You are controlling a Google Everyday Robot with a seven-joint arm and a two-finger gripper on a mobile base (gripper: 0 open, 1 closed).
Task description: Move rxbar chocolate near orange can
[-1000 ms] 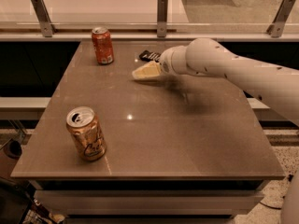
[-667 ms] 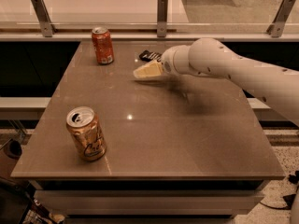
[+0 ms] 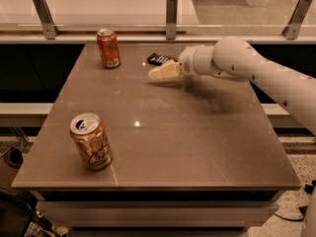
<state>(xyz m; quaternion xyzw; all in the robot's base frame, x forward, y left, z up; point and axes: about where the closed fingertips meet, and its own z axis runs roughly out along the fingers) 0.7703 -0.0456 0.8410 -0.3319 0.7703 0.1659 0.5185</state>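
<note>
The rxbar chocolate [image 3: 159, 59], a small flat black bar with white lettering, lies near the table's far edge, right of centre. My gripper [image 3: 163, 72] hangs just in front of the bar, a little above the table, pointing left, with its wrist partly covering the bar's right end. The orange can [image 3: 91, 141], golden with dark script and an opened silver top, stands at the near left corner, far from the bar.
A slimmer red-orange can [image 3: 108, 48] stands at the far left of the brown table [image 3: 187, 147]. A glass rail with metal posts [image 3: 171, 14] runs behind the far edge. My white arm [image 3: 266, 78] reaches in from the right.
My gripper has shifted slightly to the right, closer to the bar. The bar and both cans have not moved.
</note>
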